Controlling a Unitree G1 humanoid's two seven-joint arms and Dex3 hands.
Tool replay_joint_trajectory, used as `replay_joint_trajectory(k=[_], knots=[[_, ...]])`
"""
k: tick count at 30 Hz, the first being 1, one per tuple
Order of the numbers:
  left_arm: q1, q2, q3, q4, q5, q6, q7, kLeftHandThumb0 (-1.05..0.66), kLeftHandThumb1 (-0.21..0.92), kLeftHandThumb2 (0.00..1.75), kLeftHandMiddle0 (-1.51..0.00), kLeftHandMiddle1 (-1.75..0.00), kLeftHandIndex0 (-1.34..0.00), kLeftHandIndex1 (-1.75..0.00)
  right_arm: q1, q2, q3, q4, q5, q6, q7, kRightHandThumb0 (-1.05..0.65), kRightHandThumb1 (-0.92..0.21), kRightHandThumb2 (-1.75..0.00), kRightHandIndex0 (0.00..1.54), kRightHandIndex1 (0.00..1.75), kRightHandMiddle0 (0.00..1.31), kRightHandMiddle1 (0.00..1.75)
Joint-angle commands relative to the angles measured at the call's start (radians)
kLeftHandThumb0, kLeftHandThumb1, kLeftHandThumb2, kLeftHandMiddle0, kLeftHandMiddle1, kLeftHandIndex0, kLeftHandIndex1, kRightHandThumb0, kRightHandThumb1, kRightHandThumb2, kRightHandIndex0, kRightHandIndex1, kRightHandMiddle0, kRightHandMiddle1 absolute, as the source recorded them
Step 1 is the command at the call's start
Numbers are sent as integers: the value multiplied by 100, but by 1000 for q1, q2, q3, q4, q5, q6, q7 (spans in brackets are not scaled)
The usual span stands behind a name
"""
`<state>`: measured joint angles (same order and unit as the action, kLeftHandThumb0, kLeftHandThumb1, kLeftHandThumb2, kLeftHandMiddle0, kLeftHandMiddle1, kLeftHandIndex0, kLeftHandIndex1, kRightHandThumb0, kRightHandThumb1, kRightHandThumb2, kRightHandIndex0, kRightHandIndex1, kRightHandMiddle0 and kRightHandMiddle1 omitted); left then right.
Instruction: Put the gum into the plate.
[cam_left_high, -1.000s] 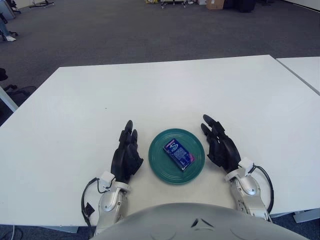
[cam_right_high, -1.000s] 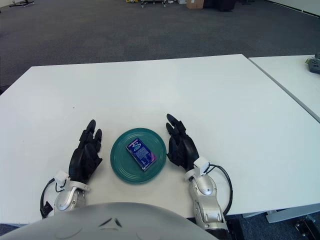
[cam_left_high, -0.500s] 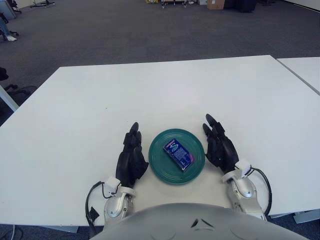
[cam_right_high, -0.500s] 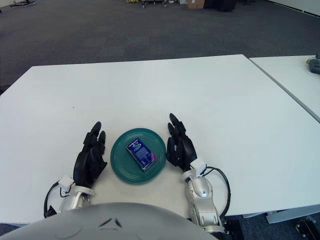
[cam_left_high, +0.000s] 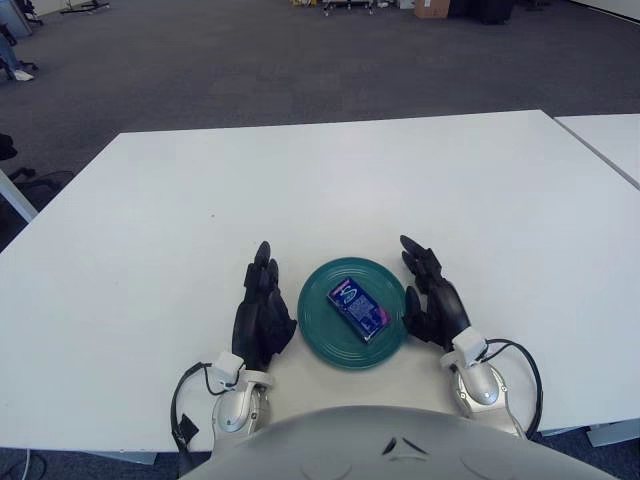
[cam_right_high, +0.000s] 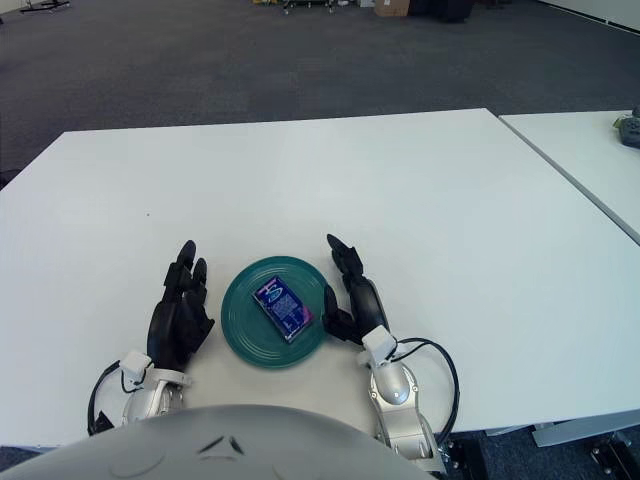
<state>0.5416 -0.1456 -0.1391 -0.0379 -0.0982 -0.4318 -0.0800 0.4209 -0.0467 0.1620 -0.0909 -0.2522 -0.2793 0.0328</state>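
Note:
A blue pack of gum (cam_left_high: 356, 307) lies flat in the middle of a round green plate (cam_left_high: 322, 335) near the front edge of the white table. My left hand (cam_left_high: 262, 305) hovers over the table just left of the plate, fingers straight, holding nothing. My right hand (cam_left_high: 431, 297) is at the plate's right rim, fingers relaxed and slightly bent, holding nothing. The same scene shows in the right eye view, with the gum (cam_right_high: 283, 306) on the plate (cam_right_high: 243, 335).
The white table (cam_left_high: 330, 190) stretches far ahead and to both sides. A second white table (cam_left_high: 610, 140) stands at the right with a narrow gap between. Grey carpet lies beyond.
Both hands have drawn in closer to the plate. The right hand has turned a little and is still at the plate's right rim. The gum has not moved.

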Motion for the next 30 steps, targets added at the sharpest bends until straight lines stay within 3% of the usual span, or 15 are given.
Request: replay_joint_trajectory(k=[1,5,9,13,19,30], knots=[[44,-4,-16,-42,16,84,29,-105,92,84,0,0,0,-1,55,-15,-10,-7,7,102,6,-98,-92,-86,4,18,0,23],[37,27,22,-53,-56,157,8,-104,92,78,0,0,0,0,32,35,-44,-2,82,213,-6,-103,-92,-65,1,4,0,5],[-24,80,82,70,-65,104,-31,-100,92,63,0,0,0,0,12,47,-73,25,137,241,-7,-104,-92,-47,0,1,0,1],[-34,91,71,95,-23,44,-41,-96,92,44,0,0,0,0,10,52,-82,36,184,234,7,-105,-92,-31,0,0,0,0],[-40,89,62,117,-43,0,-64,-84,92,23,0,0,0,0,6,42,-78,52,202,202,16,-105,-92,-22,0,0,0,0],[-34,70,58,107,-122,7,-111,-58,82,11,0,0,0,0,-2,50,-87,92,236,128,26,-105,-91,-8,0,0,0,0]])
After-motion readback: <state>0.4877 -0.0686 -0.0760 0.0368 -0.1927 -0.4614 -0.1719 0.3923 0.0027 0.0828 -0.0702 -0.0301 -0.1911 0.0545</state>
